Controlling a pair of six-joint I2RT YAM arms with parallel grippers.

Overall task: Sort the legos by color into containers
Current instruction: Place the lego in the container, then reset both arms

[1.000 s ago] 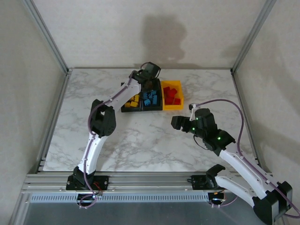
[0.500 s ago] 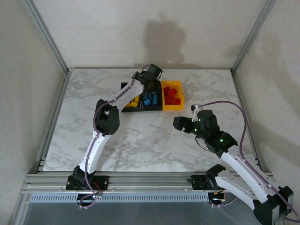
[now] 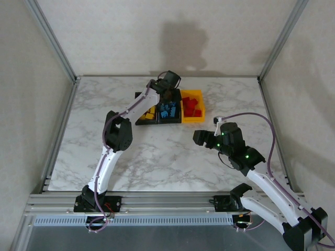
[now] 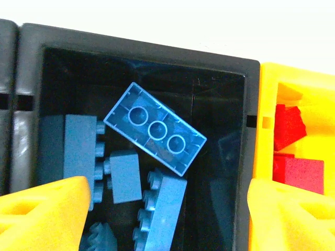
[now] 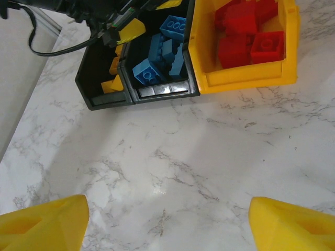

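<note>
Marble, white with grey veins, covers the table (image 3: 157, 157) under both my arms. The three joined containers (image 3: 170, 121) sit toward 12 o'clock on it, seen from the overhead camera. My left gripper (image 3: 168, 88) hangs directly over the middle black bin (image 4: 146, 49). Its two yellow fingertips (image 4: 47, 209) are spread wide, one over each side wall, and nothing is clamped between them. Inside that bin lie the blue legos (image 4: 154, 128). One long brick is turned bottom up and slanted from 10 to 4 o'clock in my left wrist view. A short block and two more long bricks lie on their sides toward 7 o'clock of it. At 3 o'clock the yellow-orange bin (image 4: 267, 94) touches the middle one, with the red legos (image 4: 290, 125) in it. At 9 o'clock I catch the rim of the left black bin (image 4: 8, 104). My right gripper (image 3: 198, 137) hovers above bare marble at about 4 o'clock from the containers, well apart from them. Its jaws are released and wide, holding nothing. From the right wrist I see the row across 12 o'clock. The yellow legos (image 5: 115, 83) are in the left black bin, the blue ones are in the middle, and the red ones are piled in the yellow-orange bin at 1 o'clock. No brick lies on the marble that I can see.
</note>
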